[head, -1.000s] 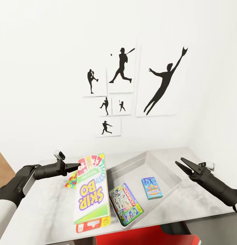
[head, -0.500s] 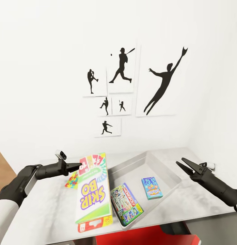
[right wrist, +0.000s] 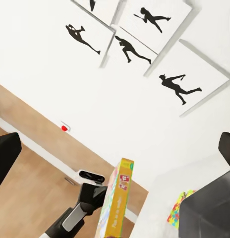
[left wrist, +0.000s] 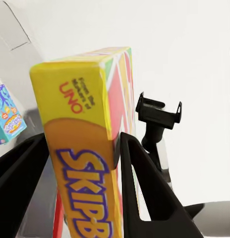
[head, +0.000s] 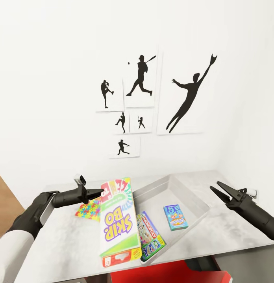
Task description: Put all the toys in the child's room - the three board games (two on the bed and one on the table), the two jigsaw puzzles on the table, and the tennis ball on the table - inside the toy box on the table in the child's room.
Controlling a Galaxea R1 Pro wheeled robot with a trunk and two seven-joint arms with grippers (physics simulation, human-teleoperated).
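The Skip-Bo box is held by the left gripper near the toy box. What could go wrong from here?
1. The left gripper pinches the Skip-Bo box only at its far end, so the long box may pivot or slip.
2. Its lower end hangs beside the toy box rim and overlaps the Monopoly box; it may catch there.
3. A jigsaw puzzle lies under the left gripper and could be knocked.

Black two-fingered left gripper (head: 98, 192), on a bent black-and-white left arm reaching in from the table's left edge, is clamping a tilted yellow-green "Skip-Bo" game box (head: 118, 220). Black right gripper (head: 219, 188) is hovering, fingers spread, over the table's right edge.
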